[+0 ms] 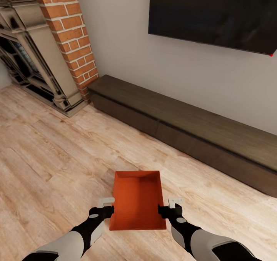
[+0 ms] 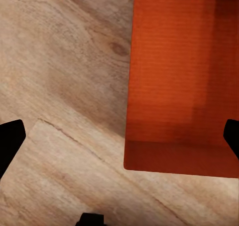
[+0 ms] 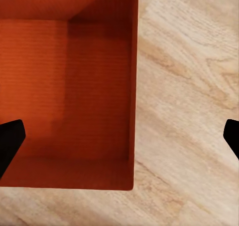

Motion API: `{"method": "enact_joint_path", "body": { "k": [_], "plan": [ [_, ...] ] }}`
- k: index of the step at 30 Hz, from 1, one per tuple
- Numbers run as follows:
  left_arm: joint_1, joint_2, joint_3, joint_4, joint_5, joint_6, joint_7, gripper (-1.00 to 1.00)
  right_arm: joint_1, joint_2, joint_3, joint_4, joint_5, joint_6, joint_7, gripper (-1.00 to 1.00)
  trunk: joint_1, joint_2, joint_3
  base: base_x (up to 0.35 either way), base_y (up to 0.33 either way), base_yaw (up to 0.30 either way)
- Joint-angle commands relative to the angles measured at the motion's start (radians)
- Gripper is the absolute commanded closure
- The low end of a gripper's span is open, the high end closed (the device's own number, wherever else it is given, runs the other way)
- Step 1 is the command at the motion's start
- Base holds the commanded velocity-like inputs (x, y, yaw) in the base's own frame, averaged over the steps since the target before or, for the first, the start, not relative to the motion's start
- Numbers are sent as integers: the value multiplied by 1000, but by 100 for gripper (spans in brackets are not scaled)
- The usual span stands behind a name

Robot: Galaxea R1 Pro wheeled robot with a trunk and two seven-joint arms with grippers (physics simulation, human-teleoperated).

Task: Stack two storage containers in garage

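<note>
Both grippers, left (image 1: 107,206) and right (image 1: 171,206), wide open, straddling the bin's (image 1: 136,199) side walls, holding nothing.

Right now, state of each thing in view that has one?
storage container: upright, empty, no lid, between the two grippers over the wood plank floor.
left gripper: open, straddling the container's left wall.
right gripper: open, straddling the container's right wall.
wall TV: screen dark.
fireplace: unlit.
low cabinet: fronts shut.
</note>
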State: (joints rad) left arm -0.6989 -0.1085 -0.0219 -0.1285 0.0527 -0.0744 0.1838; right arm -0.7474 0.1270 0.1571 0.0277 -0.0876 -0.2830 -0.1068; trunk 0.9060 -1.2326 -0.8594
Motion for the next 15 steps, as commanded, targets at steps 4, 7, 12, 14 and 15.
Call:
{"method": "enact_joint_path", "body": {
  "k": [4,7,12,14,15],
  "plan": [
    [-1,0,-3,1,6,-4,3,-100,-1,0,9,3,-9,-5,-2,-100,0,0,-1,32,0,0],
    [-1,0,-3,1,6,-4,2,-100,-1,0,9,3,-9,-5,-2,-100,0,0,-1,5,0,0],
    [-1,0,-3,1,6,-4,2,-100,-1,0,9,3,-9,-5,-2,-100,0,0,-1,1,0,0],
    [-1,0,-3,1,6,-4,2,-100,-1,0,9,3,-9,-5,-2,-100,0,0,-1,0,0,0],
    [-1,0,-3,1,6,-4,2,-100,-1,0,9,3,-8,-5,-2,-100,0,0,-1,0,0,0]
  ]
}}
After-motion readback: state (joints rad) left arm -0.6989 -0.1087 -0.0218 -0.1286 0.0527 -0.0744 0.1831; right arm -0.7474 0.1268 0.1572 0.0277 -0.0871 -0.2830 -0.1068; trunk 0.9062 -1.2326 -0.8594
